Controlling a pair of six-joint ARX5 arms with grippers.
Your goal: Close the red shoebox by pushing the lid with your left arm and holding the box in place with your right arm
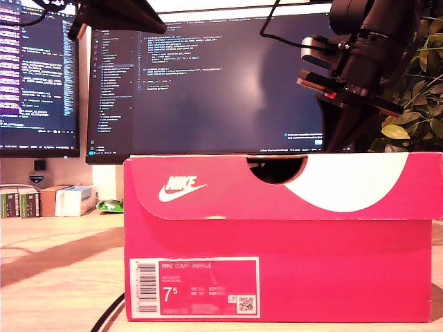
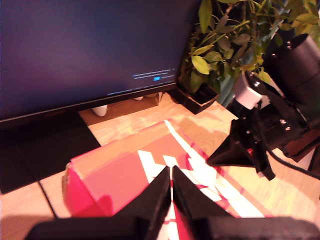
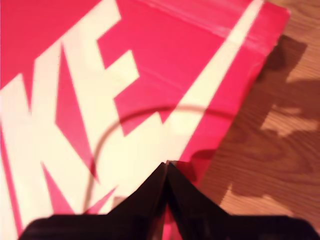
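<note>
The red shoebox (image 1: 284,242) fills the lower centre and right of the exterior view, nearest the camera, its right end cut off by the frame edge. Its lid (image 1: 277,185) sits down over the box, with bare wooden table (image 1: 55,277) open toward the exterior view's left. In the second wrist view my second gripper (image 3: 166,165) hangs over the lid's white lettering near a box edge, fingers pressed together, holding nothing; whether the tips touch the lid I cannot tell. My first gripper (image 2: 171,172) is likewise pressed together and empty above the lid, with the other arm (image 2: 270,125) beyond it. In the exterior view an arm (image 1: 360,69) rises behind the box at upper right, its gripper tips hidden. Farthest back stand the monitors (image 1: 208,83) and a plant (image 1: 415,90).
</note>
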